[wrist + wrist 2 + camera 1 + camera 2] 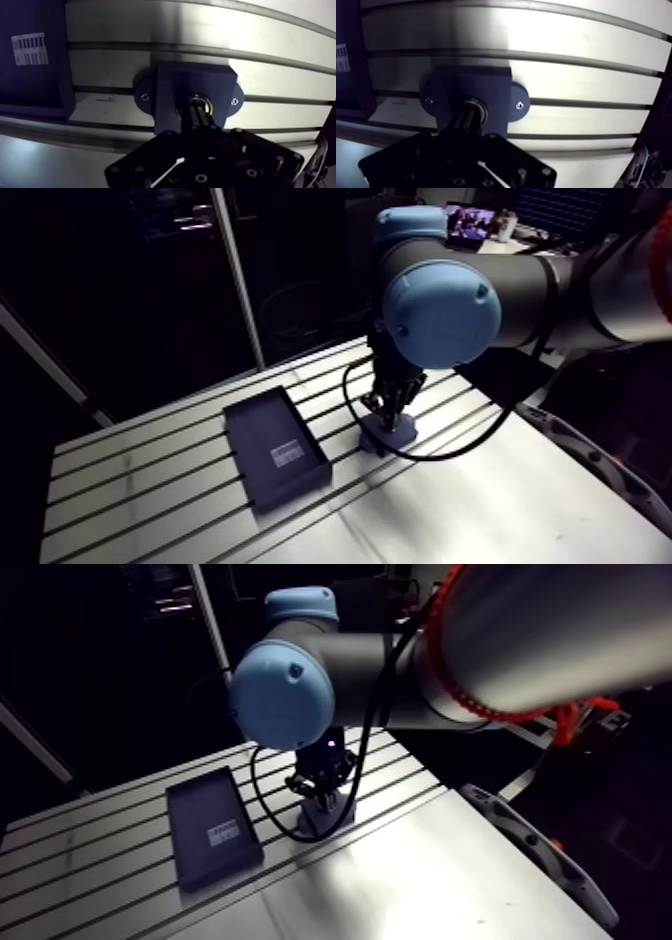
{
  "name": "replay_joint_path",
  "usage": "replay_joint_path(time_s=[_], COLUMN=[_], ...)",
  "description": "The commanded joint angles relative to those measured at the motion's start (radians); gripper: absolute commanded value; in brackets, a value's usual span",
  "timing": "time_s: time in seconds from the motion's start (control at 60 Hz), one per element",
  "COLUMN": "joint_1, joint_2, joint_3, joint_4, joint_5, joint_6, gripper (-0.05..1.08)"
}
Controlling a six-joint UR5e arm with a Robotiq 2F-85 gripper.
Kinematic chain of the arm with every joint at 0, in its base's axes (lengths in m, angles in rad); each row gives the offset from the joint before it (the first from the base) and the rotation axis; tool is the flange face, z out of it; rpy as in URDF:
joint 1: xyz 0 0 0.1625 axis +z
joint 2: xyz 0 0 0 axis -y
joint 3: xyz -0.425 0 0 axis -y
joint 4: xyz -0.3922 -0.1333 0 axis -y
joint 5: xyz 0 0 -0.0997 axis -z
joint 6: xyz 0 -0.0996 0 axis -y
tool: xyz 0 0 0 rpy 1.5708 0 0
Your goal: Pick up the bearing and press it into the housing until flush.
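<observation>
The dark blue housing [172, 87] is a block with two screwed ears, fixed across a table slot. In its bore sits the metal bearing [209, 106], showing only as a bright ring around the fingertips. In the wrist view my gripper [199, 111] is shut, its two fingers pressed together with no gap, and their tips rest on top of the bearing. How deep the bearing sits is hidden by the fingers. In the arm view the gripper [388, 403] stands upright on the housing [398, 434].
A dark shallow tray [275, 446] with a white label lies beside the housing, seen in the wrist view as a dark edge [30, 60]. The slotted aluminium table [150, 478] stretches around both.
</observation>
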Motion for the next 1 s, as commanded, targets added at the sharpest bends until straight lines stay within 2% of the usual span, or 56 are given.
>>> replay_joint_path(time_s=[0.017,1.0], joint_1=[0.000,0.003], joint_2=[0.000,0.007], joint_3=[-0.003,-0.010], joint_4=[-0.001,-0.003], joint_5=[-0.001,0.002], joint_6=[-0.004,-0.004], gripper=[0.92,0.92])
